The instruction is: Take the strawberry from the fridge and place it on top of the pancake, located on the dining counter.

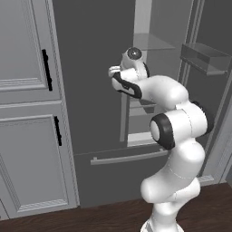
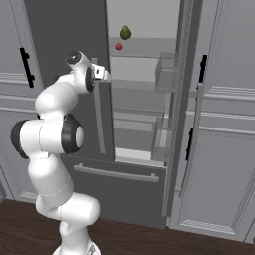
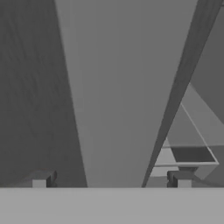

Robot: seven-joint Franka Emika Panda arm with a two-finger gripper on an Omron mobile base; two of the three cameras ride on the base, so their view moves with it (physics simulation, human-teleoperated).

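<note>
The fridge [image 2: 60, 35] stands in front of me with its left door shut and its right door swung open. On an upper pale shelf inside lies the tiny red strawberry [image 2: 118, 46]. My gripper [image 3: 111, 179] is open, its two fingertips [image 3: 43, 179] wide apart with nothing between them. It sits at the inner edge of the shut left door [image 1: 90, 68], well below and left of the strawberry. The white hand [image 2: 99, 73] points at the shut left door and its handle. The pancake and the dining counter are out of view.
A bumpy yellow-green fruit [image 2: 125, 33] sits just behind the strawberry. The open right door carries clear bins [image 1: 206, 56]. A bottom drawer with a bar handle [image 2: 117, 173] lies below. Panelled grey cabinets [image 1: 27, 113] flank the fridge on both sides.
</note>
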